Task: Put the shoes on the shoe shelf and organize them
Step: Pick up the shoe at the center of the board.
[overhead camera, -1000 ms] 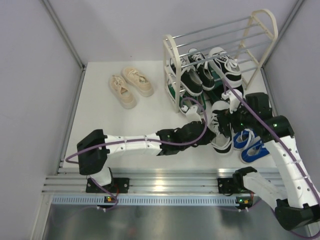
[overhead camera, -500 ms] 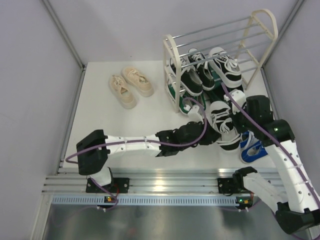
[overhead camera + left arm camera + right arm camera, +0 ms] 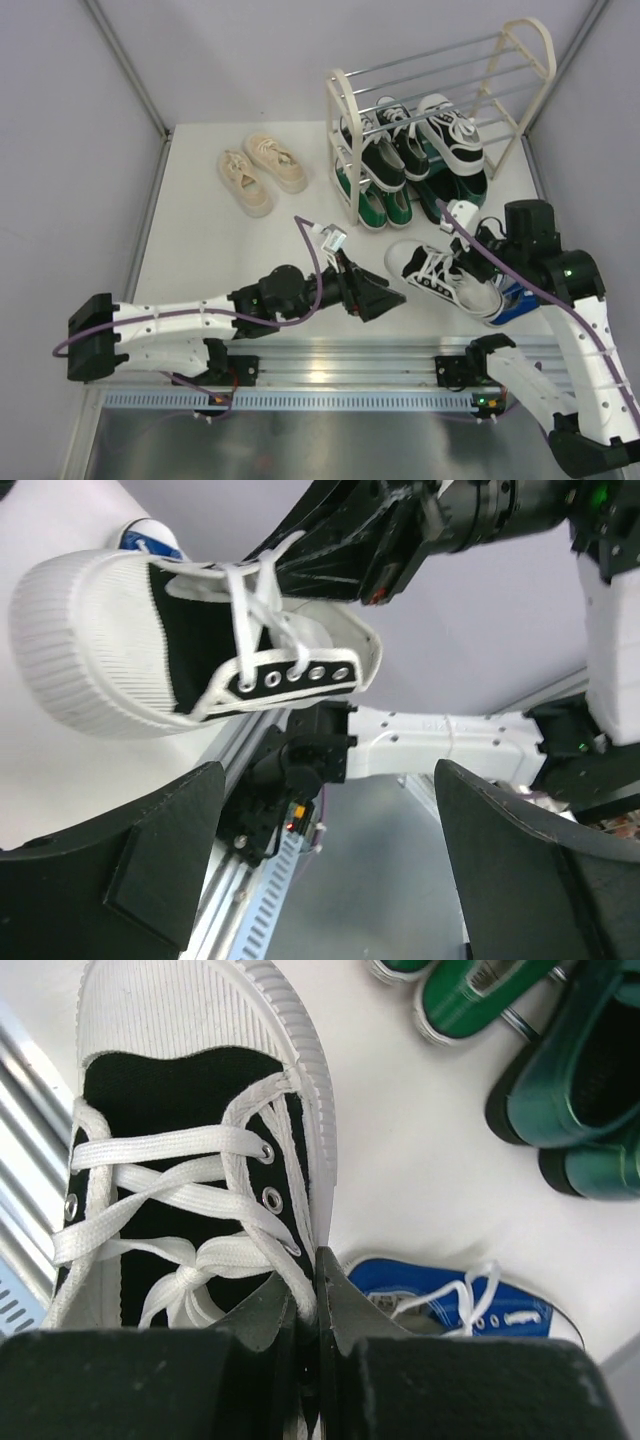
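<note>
The right gripper (image 3: 315,1285) is pinched together on the side wall of the black canvas sneaker (image 3: 443,278), at the eyelet row near the collar. It holds the shoe over the tabletop (image 3: 200,240) in front of the shoe shelf (image 3: 343,110), toe pointing left; whether the sole touches down I cannot tell. The left gripper (image 3: 378,295) has its fingers (image 3: 120,870) wide apart, just beside the toe and holding nothing. A blue sneaker (image 3: 455,1295) lies under the right wrist, and the cream sneakers (image 3: 260,170) sit well apart to the left. This shoe looks light, with soft canvas that folds under a pinch and a stiff rubber toe cap and sole. A grip on 1 thin wall will probably let it swing. A hold across the heel or sole edge should carry it more steadily to a rod tier.
</note>
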`<state>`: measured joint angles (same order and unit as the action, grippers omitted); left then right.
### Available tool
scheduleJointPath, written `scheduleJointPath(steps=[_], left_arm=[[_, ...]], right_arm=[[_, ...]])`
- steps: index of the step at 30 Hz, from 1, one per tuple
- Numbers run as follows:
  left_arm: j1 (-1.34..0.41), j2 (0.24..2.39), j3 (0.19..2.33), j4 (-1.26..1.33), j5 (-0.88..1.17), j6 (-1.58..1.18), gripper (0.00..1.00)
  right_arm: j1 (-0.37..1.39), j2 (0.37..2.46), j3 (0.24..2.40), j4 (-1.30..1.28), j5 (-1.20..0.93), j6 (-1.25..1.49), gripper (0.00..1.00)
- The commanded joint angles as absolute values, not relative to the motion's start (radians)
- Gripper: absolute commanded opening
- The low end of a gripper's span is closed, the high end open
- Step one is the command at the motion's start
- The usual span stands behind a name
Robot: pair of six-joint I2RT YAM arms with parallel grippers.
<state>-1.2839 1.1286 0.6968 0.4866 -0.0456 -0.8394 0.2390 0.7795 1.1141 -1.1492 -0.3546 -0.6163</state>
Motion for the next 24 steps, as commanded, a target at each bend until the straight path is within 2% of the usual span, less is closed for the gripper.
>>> scheduleJointPath(steps=[1,6,12,17,24], left_arm=[[-1.281,1.042,0.608,0.514,-0.066,-0.743,0.91],[-1.281,0.931,0.557,0.373,-0.120,-0.721,0.92],[-1.281,0.850,0.525,0.354,-0.163,-0.709,0.92],[-1.279,0.893,0.554,0.357,-0.155,-0.712,0.92],[-1.279,0.988,0.601,0.439,-0.135,-0.749,0.91]], right_arm=[[0.232,0.796,1.143,-1.120,-0.561,-0.716,0.00],[0.233,0.842,1.170,-1.129,-0.643,-0.764,0.00],[0.233,0.877,1.175,-1.154,-0.798,-0.831,0.00],[0.241,0.884,1.157,-1.163,-0.914,-0.856,0.00],[0.253,0.891,1.138,-1.149,-0.940,-0.851,0.00]])
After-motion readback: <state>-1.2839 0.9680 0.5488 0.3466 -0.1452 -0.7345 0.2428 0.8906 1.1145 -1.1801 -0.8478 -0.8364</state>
